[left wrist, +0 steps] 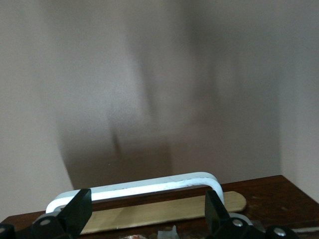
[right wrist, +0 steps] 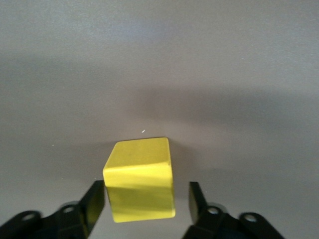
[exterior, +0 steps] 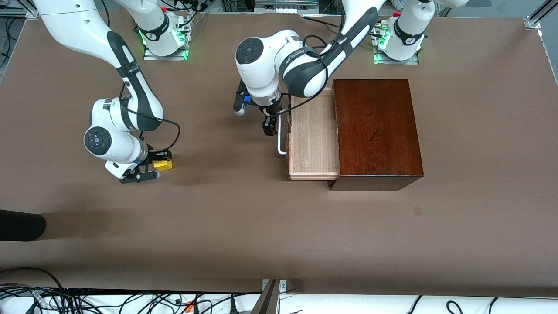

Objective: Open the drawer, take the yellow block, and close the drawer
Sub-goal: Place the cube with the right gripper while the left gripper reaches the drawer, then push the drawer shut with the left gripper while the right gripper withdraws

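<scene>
The yellow block point(exterior: 163, 164) point(right wrist: 140, 179) rests on the brown table toward the right arm's end. My right gripper point(exterior: 158, 165) point(right wrist: 145, 194) is low around it and open: one finger is close to the block, the other stands apart with a gap. The drawer point(exterior: 314, 135) is pulled out of the reddish-brown box point(exterior: 375, 131), and its pale tray shows nothing inside. Its white handle point(exterior: 282, 137) point(left wrist: 149, 185) runs across the dark front. My left gripper point(exterior: 269, 126) point(left wrist: 147, 201) hangs at the handle, open, with the bar showing between its wide-spread fingers.
A black rounded object point(exterior: 22, 224) juts in at the table's edge at the right arm's end, nearer the front camera. Cables point(exterior: 130, 301) run along the edge closest to the camera. Bare brown table lies between the block and the drawer.
</scene>
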Tool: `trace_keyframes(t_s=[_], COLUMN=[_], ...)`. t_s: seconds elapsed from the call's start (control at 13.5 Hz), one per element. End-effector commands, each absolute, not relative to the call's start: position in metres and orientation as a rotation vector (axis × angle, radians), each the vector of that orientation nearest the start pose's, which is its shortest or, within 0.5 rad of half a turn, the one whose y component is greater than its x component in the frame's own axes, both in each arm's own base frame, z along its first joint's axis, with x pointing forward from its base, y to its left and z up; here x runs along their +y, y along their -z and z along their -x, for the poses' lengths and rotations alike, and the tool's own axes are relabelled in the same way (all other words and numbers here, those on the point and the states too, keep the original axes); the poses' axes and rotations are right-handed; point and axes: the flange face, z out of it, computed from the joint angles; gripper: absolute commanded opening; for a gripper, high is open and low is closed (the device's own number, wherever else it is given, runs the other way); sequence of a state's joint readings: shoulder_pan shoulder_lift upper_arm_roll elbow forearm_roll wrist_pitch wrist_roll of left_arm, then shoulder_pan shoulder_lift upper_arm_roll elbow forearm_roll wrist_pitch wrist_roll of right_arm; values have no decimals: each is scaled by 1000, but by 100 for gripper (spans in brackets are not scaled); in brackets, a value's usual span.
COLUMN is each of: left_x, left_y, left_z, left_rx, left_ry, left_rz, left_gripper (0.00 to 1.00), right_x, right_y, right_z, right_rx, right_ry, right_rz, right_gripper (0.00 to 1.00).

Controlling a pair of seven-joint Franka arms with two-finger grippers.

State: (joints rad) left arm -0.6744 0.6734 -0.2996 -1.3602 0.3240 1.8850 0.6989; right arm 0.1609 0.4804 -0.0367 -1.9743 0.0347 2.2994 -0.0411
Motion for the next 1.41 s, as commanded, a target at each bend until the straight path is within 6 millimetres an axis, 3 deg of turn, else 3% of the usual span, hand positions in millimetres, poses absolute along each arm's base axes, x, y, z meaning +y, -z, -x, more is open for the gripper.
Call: trace_keyframes(t_s=[0.0,0.22,0.59,0.74,0.89,1.04,1.19,1.33], left_x=[-552,-540,-529,-521,-511,-499,-484,-470], left_y=[-336,-332,-325,-324,-324,-324,-327,-327], left_z=[-465,-473,-470,-473,-477,-484,-496,-506], left_rx=[2294,2266,2219,2198,2171,2135,2098,2076], left_ry=[-130,-170,-283,-329,-374,-421,-445,-477], left_rz=[1895,1911,1895,1897,1905,1900,1903,1920], left_gripper=[100,100,100,100,100,100,100,100], right_x=[69,45,50,50,49,48,49,51], right_y=[-241,-315,-451,-498,-531,-556,-568,-566], right_z=[-601,-620,-635,-623,-600,-595,-600,-600], right_rx=[-214,-144,-150,-169,-167,-180,-183,-181], right_ry=[-192,-56,82,139,93,79,55,48], right_rz=[3118,3131,3117,3107,3102,3105,3113,3115], right_gripper=[100,100,100,100,100,100,100,100])
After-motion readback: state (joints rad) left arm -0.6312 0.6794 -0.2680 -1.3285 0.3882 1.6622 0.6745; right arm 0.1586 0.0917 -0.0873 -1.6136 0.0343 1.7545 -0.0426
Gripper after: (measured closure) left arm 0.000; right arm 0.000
